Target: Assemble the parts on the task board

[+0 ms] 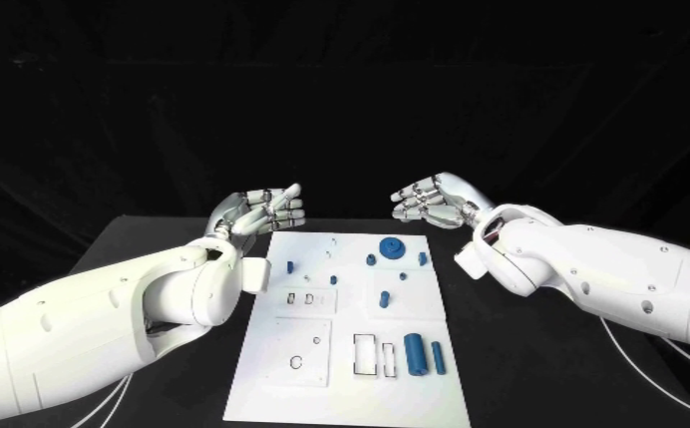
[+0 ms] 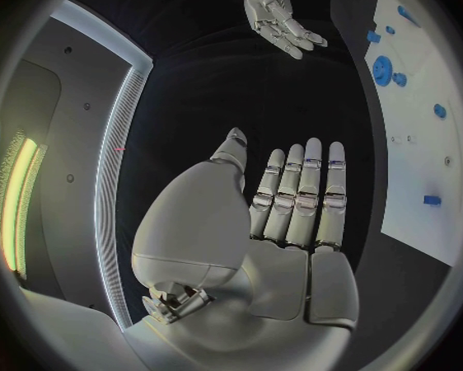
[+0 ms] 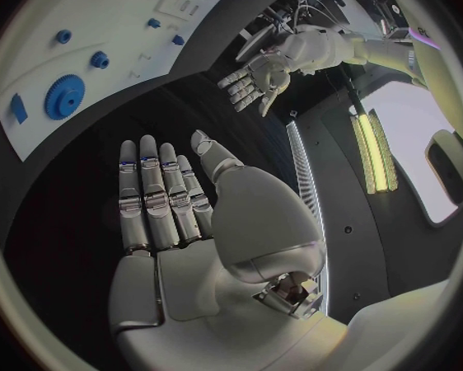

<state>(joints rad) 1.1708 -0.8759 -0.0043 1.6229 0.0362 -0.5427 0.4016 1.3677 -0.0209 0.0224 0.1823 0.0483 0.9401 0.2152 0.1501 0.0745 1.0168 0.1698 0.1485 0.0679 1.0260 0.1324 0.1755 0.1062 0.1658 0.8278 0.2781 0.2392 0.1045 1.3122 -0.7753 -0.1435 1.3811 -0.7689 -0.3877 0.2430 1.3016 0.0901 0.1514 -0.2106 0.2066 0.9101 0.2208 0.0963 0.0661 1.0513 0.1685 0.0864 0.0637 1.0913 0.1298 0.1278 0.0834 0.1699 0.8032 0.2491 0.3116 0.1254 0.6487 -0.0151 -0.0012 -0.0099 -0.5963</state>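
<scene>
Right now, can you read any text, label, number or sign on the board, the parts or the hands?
None: no readable text in any view.
The task board, its blue parts such as the gear, the left hand and the right hand carry no lettering.

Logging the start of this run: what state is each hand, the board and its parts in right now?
left hand: open, holds nothing, above the table beyond the board.
right hand: open, holds nothing, also off the board.
task board: flat on the table, untouched.
blue gear: lying on the board.
blue cylinder: lying loose on the board.
</scene>
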